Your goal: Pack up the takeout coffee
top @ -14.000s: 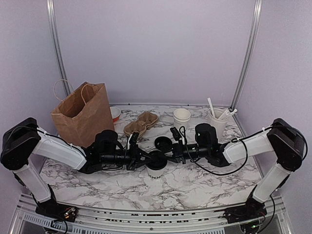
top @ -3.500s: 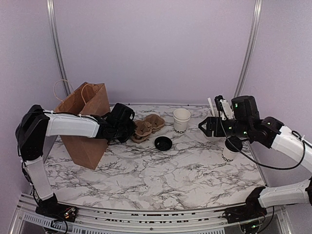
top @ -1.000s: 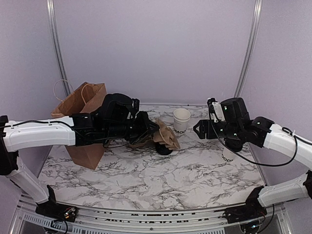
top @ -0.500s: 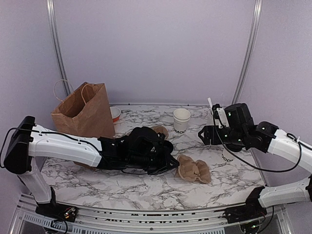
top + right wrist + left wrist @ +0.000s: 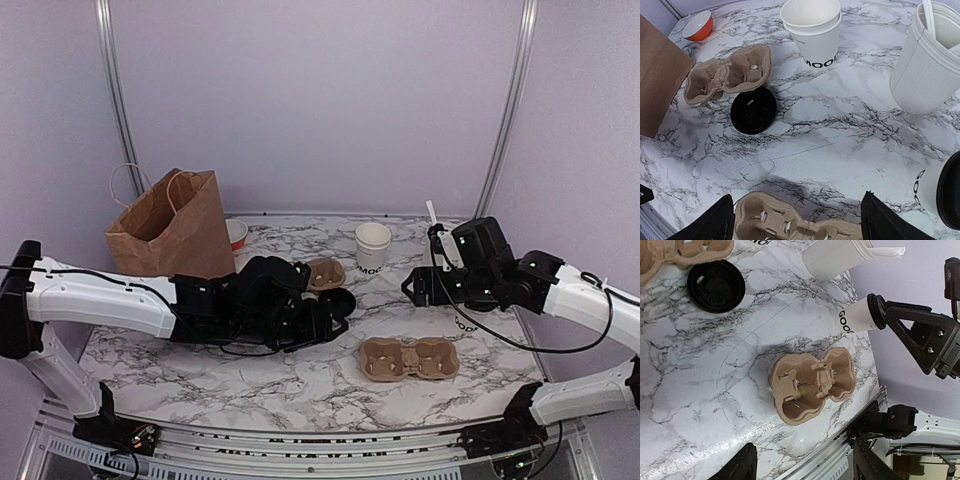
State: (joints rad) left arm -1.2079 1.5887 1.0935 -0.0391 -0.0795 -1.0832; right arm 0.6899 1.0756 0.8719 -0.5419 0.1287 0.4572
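Standing upright, takeout coffee (image 5: 855,320), lid (image 5: 875,310) on top, left pincer (image 5: 801,449) wide, right pincer (image 5: 797,199) wide.

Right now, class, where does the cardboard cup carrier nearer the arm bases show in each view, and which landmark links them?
Top external: near cup carrier, lower right of centre, lying flat.
Left wrist: middle of the picture.
Right wrist: bottom edge, partly cut off.
Shared landmark: second cup carrier, near centre in top external, top left in left wrist, left of centre in right wrist.
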